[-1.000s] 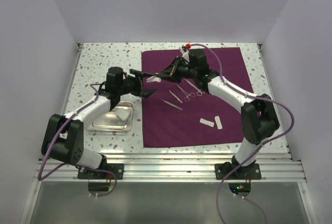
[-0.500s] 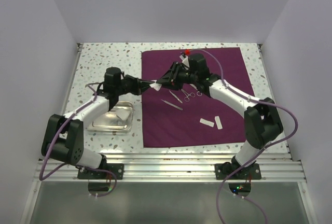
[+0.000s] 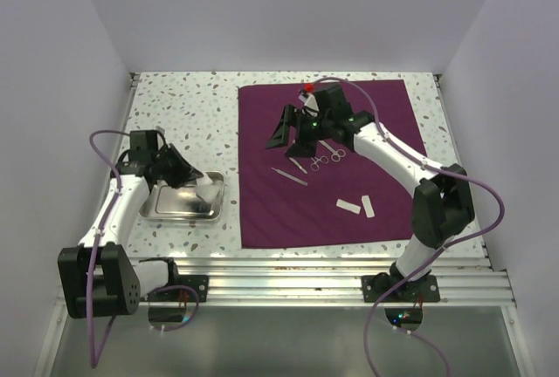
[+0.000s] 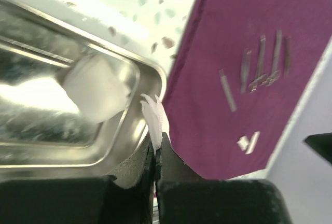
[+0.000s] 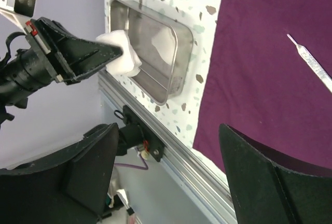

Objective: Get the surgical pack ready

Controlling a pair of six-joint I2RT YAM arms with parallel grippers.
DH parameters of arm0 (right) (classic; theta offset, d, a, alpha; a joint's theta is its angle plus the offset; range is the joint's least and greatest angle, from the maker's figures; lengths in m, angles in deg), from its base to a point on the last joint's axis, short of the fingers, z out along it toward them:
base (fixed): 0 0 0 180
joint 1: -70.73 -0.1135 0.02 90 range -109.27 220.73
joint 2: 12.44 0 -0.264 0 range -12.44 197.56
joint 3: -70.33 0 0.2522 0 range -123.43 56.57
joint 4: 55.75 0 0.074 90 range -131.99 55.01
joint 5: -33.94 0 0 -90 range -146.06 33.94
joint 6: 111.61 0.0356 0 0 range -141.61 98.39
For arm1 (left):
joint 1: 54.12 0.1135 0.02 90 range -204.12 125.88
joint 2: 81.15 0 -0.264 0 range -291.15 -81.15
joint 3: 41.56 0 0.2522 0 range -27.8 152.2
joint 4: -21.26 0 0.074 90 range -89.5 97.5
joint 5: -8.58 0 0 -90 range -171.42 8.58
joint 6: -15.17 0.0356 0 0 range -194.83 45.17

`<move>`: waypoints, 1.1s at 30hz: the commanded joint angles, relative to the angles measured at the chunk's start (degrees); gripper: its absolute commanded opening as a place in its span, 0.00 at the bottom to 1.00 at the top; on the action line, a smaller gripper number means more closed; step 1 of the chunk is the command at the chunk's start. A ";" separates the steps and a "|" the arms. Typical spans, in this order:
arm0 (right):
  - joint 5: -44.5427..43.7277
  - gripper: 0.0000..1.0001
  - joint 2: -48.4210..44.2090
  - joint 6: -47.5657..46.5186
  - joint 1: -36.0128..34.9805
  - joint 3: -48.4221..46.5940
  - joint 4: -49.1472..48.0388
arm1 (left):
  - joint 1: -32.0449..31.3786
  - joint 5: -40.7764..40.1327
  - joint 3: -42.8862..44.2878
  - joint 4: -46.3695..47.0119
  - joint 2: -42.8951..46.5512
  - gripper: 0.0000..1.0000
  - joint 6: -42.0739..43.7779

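A: Two end effectors, so start on the left. What is that one doing?
B: The left end effector (image 4: 157, 149) is closed tight on a white gauze square (image 4: 154, 117). It pinches the square by one edge over the tray's right-hand end.
A: And the steel tray (image 3: 179, 216)?
B: It sits on the speckled surface (image 3: 175, 106), just left of the purple cloth (image 3: 288, 215). Its long axis runs left to right. Another gauze piece (image 4: 96, 89) lies inside it.
A: What's on the cloth?
B: A pair of tweezers (image 3: 289, 175) lies near the middle, its long axis slanting from far-left to near-right. Scissors (image 3: 317, 161) lie just to its right. Two small white strips (image 3: 349, 207) lie side by side nearer the front edge.
A: And the right one?
B: The right end effector (image 3: 293, 137) hangs over the cloth's far-left part, pointing left. Its jaws are spread wide and hold nothing.
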 commanded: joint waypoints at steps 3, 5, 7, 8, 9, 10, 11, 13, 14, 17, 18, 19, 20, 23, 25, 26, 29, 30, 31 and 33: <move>2.26 0.82 -0.59 -3.38 0.71 1.45 2.95 | 1.81 -7.90 -3.08 -5.99 0.62 0.00 14.07; 2.35 0.82 -0.33 -3.64 0.88 1.45 3.04 | 2.60 -11.49 -2.38 -6.96 -0.09 0.00 15.82; 2.44 0.82 -0.24 -3.91 1.14 1.53 3.30 | 3.48 -11.43 -1.67 -7.31 -1.84 0.00 16.79; 2.35 0.82 -0.41 -4.08 1.23 1.71 3.30 | 3.92 -10.21 -1.15 -6.97 -2.37 0.00 17.50; 2.26 0.83 -0.59 -4.17 1.41 2.06 3.30 | 4.19 -10.02 -1.06 -6.61 -3.07 0.00 17.59; 2.35 0.83 -0.68 -4.17 1.58 2.24 3.30 | 4.36 -10.20 -1.14 -6.70 -3.25 0.00 17.51; 2.44 0.83 -0.77 -4.26 1.93 2.41 3.39 | 4.80 -10.28 -1.58 -6.61 -3.43 0.00 17.07; 2.44 0.83 -1.20 -4.43 2.29 3.12 3.39 | 5.07 -12.12 -1.67 -8.36 -4.31 0.00 16.37; 2.35 0.83 -1.38 -4.43 2.55 3.55 3.39 | 5.33 -15.35 -1.67 -9.50 -4.83 0.00 16.10; 2.44 0.83 -1.91 -4.52 3.25 4.17 3.04 | 5.68 -13.64 -1.67 -9.25 -6.50 0.00 16.45; 2.44 0.83 -1.91 -4.61 3.52 4.43 2.95 | 5.68 -13.19 -1.76 -8.46 -7.55 0.00 16.28; 2.53 0.83 -1.65 -4.61 3.69 4.52 2.86 | 5.77 -12.49 -2.28 -7.85 -8.08 0.00 15.49; 2.79 0.83 -1.47 -4.70 3.78 4.44 2.78 | 5.77 -10.05 -2.72 -7.23 -9.22 0.00 15.05; 2.88 0.83 -1.21 -4.79 3.87 4.44 2.77 | 5.86 -5.56 -4.92 -3.81 -10.11 0.00 13.21; 2.96 0.84 -0.94 -4.79 3.78 4.44 2.69 | 6.03 -5.01 -6.14 -2.66 -10.02 0.00 12.41; 2.97 0.84 -0.94 -4.79 3.78 4.44 2.69 | 6.12 -5.45 -6.33 -2.66 -9.94 0.00 12.32; 2.88 0.84 -1.03 -5.49 3.87 4.70 2.86 | 6.65 -7.81 -7.47 -3.71 -10.20 0.10 12.23; 2.79 0.84 -1.03 -5.58 3.78 4.79 2.95 | 6.82 -8.52 -7.65 -4.67 -10.29 0.18 12.06; 2.88 0.84 -0.94 -5.66 3.78 4.87 2.95 | 7.17 -9.14 -7.82 -5.20 -10.46 0.30 11.36; 2.79 0.84 -0.86 -6.10 3.87 4.96 3.39 | 7.35 -9.67 -7.91 -6.25 -10.29 0.39 10.92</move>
